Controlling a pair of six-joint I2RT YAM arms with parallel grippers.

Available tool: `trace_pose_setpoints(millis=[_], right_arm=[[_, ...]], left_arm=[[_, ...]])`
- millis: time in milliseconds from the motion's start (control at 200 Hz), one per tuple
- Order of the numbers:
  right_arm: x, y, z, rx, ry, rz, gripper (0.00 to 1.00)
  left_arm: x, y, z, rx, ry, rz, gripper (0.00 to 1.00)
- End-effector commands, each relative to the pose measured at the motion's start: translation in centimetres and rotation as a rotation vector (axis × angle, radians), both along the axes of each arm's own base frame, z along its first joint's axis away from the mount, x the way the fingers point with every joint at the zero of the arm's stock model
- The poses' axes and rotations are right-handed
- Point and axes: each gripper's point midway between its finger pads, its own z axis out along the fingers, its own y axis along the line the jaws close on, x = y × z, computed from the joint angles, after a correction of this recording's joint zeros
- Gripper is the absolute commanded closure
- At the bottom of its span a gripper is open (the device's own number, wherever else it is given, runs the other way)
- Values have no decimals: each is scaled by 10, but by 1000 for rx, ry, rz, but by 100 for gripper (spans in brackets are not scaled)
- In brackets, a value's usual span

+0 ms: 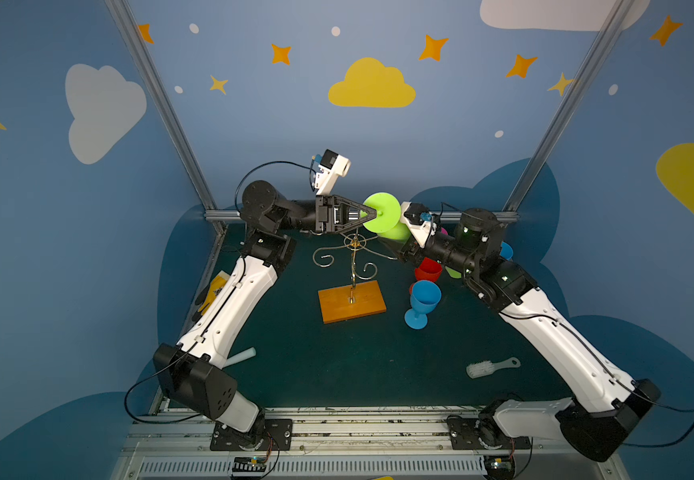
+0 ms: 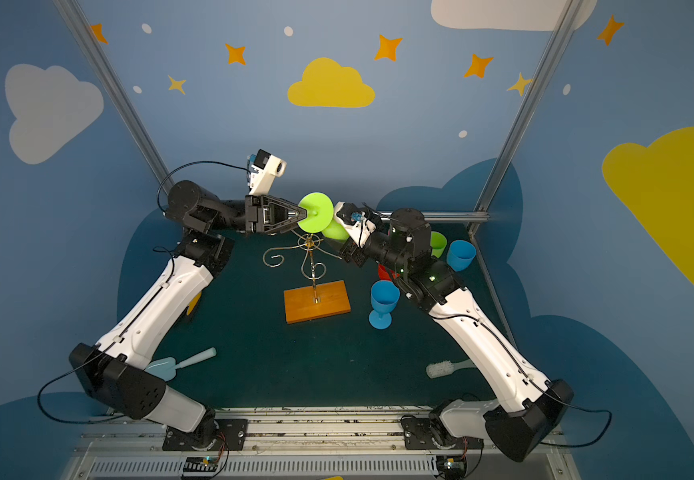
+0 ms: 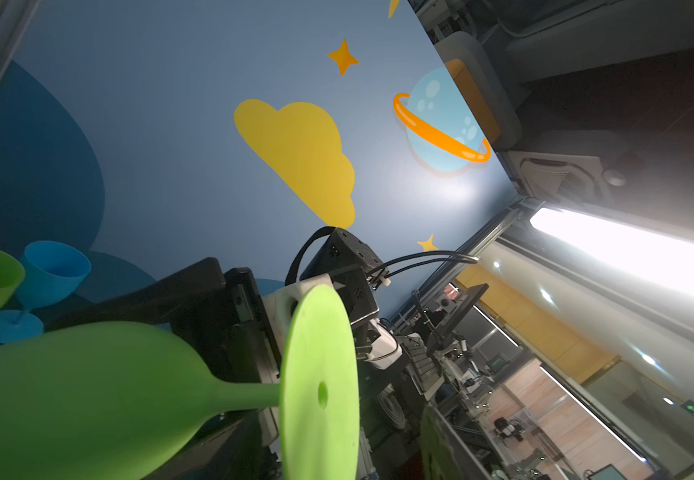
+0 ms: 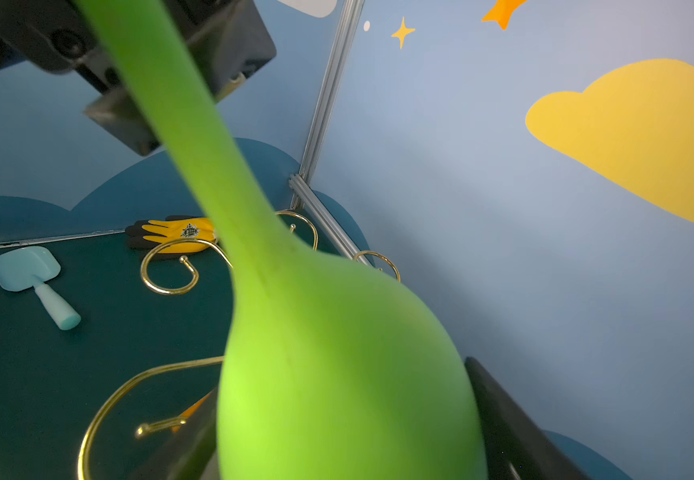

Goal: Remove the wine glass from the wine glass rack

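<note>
The wine glass (image 1: 382,212) lies above the wine glass rack (image 1: 364,305).

Green wine glass (image 4: 337,374) between the right fingers (image 4: 511,419) is blurred, rim cut off; both top views hide those fingers.

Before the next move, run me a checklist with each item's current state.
1. Green wine glass off the rack: ok, it is sideways in the air above the hooks.
2. Left gripper straddling the foot: grip cannot tell.
3. Right gripper straddling the bowl: grip cannot tell.
4. Rack upright on its wooden base: ok.
5. Blue glass upright beside the base: ok.
</note>
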Motion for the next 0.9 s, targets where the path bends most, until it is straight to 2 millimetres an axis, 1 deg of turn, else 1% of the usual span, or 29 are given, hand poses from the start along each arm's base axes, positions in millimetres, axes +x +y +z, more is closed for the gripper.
trace_pose_setpoints(millis=[0, 90, 125, 145, 150, 165, 175, 180, 185, 190, 200, 205, 260, 325, 395, 486, 616, 671, 831, 896], right_arm=[[-21, -24, 18, 48, 117, -66, 57], [-32, -39, 17, 52, 206, -109, 59], [-37, -43, 16, 54, 241, -118, 59], [-40, -45, 15, 54, 262, -121, 59], [-41, -45, 15, 53, 265, -121, 59], [-43, -46, 14, 51, 282, -122, 60], [-44, -47, 14, 50, 289, -121, 60], [-45, -48, 14, 49, 295, -122, 60], [-46, -48, 14, 48, 301, -122, 60], [-46, -48, 13, 47, 306, -121, 60], [-48, -48, 13, 46, 318, -120, 61], [-49, -49, 13, 46, 323, -120, 61], [-55, -50, 9, 35, 377, -113, 63], [-62, -49, 7, 26, 421, -96, 66], [-65, -48, 5, 25, 448, -90, 66], [-68, -45, 1, 20, 481, -89, 68], [-70, -38, -11, -21, 527, -84, 69], [-70, -35, -15, -34, 541, -81, 69], [-74, -23, -22, -64, 570, -55, 70], [-76, -18, -26, -81, 583, -44, 71]], left_arm=[[1, 12, 1, 4, -136, 145, 35], [16, 21, -12, 47, -241, 344, 36], [18, 24, -17, 77, -321, 413, 37], [20, 27, -16, 89, -377, 464, 37], [19, 27, -19, 94, -387, 463, 38], [21, 30, -17, 101, -433, 506, 38], [21, 30, -21, 110, -452, 517, 38], [25, 31, -22, 115, -463, 537, 38], [22, 32, -19, 111, -486, 546, 38], [21, 31, -22, 117, -494, 544, 38], [23, 33, -20, 118, -532, 576, 38], [22, 32, -24, 125, -540, 574, 38], [19, 35, -24, 130, -719, 660, 38], [11, 36, -24, 114, -912, 712, 38], [7, 38, -19, 110, -1049, 777, 38], [4, 37, -15, 134, -1164, 791, 40], [-2, 26, -15, 141, -1334, 776, 41], [-3, 22, -15, 141, -1368, 763, 41], [-7, 6, -24, 145, -1437, 690, 42], [-7, 3, -25, 145, -1454, 683, 42]])
